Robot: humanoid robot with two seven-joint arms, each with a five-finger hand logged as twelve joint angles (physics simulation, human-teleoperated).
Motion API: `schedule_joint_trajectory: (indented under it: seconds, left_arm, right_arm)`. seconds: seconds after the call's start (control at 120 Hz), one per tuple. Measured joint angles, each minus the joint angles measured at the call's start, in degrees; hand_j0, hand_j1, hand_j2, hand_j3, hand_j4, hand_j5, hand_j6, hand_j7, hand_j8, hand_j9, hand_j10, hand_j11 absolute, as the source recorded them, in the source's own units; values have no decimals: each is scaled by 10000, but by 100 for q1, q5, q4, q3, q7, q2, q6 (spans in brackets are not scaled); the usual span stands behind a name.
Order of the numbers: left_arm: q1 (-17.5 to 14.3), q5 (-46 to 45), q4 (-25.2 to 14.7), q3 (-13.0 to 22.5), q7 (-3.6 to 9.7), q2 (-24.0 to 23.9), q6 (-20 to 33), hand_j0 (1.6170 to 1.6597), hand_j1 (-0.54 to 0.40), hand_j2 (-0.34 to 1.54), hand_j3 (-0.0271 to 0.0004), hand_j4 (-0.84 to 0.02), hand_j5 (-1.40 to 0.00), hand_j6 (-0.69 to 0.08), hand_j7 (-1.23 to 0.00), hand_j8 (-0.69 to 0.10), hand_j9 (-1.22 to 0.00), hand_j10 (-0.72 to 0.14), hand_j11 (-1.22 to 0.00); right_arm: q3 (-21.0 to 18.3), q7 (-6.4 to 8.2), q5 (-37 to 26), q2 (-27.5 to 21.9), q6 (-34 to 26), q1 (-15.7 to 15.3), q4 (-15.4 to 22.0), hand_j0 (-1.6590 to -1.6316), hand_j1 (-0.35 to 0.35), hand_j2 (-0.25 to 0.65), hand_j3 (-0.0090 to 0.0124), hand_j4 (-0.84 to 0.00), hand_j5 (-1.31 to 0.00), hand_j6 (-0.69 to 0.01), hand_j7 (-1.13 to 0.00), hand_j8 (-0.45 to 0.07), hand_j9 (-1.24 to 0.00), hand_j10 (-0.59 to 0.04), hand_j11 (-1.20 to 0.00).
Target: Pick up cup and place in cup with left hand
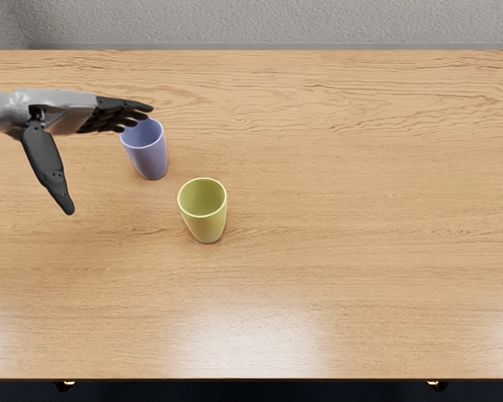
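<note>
Nearest me on the worktop (344, 276), the yellow-green cup (206, 224) stands upright, with nothing seen inside it. Farther back, off to its left, the blue cup (152, 161) also stands upright, apart from it. My left hand (65, 114) is open and holds nothing, fingers reaching over the blue cup's rim, thumb spread wide; I can't tell whether they touch. So I judge I'm only at the approach: grasping, lifting and nesting all remain.

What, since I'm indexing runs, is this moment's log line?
Left hand open, empty, near rim of blue cup | blue cup upright | green cup upright | cups not nested | right hand not in view
</note>
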Motion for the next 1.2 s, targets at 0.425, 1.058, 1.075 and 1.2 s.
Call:
schedule_joint_trajectory:
  seconds: [0.425,1.058,1.075,1.2]
  left_arm:
    - [-994,51,3,-46,2529,-1407,0,16580,3491,6,0,-41,-6,-51,-3,-48,-2,-35,0]
    - [-216,2635,-508,1,3342,-2987,1173,16581,3491,8,0,-25,-4,-34,-2,-31,-1,-21,0]
    - [-220,2680,-536,1,3342,-3004,1204,16581,3491,8,0,-25,-4,-34,-2,-31,-1,-21,0]
    - [-206,2863,-631,10,3344,-3207,1323,16581,3491,8,0,-22,-3,-31,-2,-28,-1,-18,0]
  right_arm:
    - [6,0,0,0,19,-18,0,-16580,-3204,-48,0,-241,-311,-242,-311,-241,-311,-241,-311]
    - [3,0,-1,0,19,-19,0,-16581,-3204,-48,0,-241,-311,-242,-311,-241,-311,-240,-311]
    - [4,0,-1,0,19,-19,0,-16581,-3204,-48,0,-241,-311,-242,-311,-241,-311,-240,-311]
    - [5,0,-1,0,19,-19,0,-16581,-3204,-48,0,-241,-311,-242,-310,-241,-310,-240,-310]
